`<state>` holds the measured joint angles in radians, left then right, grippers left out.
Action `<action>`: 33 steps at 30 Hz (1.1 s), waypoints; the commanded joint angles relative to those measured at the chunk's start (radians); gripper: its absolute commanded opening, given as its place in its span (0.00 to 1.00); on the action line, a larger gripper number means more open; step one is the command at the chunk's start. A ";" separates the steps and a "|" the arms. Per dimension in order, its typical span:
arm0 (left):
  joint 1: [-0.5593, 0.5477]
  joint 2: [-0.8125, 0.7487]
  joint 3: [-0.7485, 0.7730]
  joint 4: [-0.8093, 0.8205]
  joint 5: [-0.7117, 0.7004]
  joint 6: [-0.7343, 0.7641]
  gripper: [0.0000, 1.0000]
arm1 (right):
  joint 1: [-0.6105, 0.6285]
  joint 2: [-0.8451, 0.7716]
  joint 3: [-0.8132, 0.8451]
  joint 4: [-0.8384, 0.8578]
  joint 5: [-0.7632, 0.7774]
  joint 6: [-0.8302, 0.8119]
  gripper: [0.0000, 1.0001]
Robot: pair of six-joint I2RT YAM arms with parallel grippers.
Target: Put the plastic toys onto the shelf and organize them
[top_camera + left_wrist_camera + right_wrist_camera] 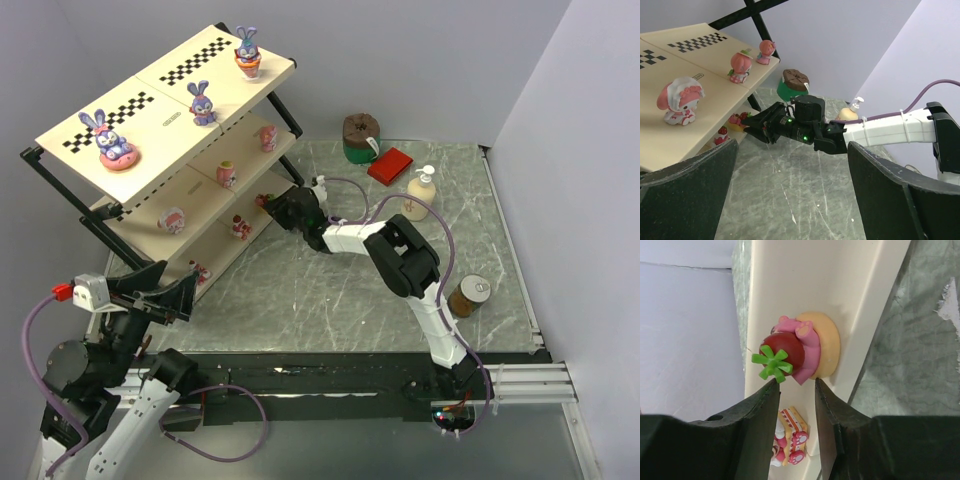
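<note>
The shelf (160, 120) stands at the back left. Three purple-blue bunnies (113, 140) stand on its checkered top board. Pink toys (227, 176) stand on the middle board, also in the left wrist view (680, 100). My right gripper (275, 207) reaches to the bottom board's right end. In the right wrist view it (795, 384) is open. A pink strawberry-headed toy (790, 352) on an orange base stands just beyond its fingertips. A cake-slice toy (792, 440) stands further along that board. My left gripper (790, 200) is open and empty, high beside the shelf's near end (165, 290).
A brown-topped green pot (361, 137), a red box (390, 165) and a cream pump bottle (420, 195) stand at the back of the grey mat. A tin can (470, 295) stands right of the right arm. More small toys (240, 227) sit on the bottom board.
</note>
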<state>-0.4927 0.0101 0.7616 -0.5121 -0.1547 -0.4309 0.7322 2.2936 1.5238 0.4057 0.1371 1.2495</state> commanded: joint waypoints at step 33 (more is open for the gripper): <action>0.000 -0.081 0.001 0.037 -0.002 0.014 0.96 | 0.098 0.138 0.242 -0.087 0.128 0.116 0.33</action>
<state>-0.4927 0.0101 0.7559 -0.5049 -0.1547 -0.4309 0.8165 2.3829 1.6955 0.3729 0.1997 1.3251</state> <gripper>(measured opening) 0.966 0.336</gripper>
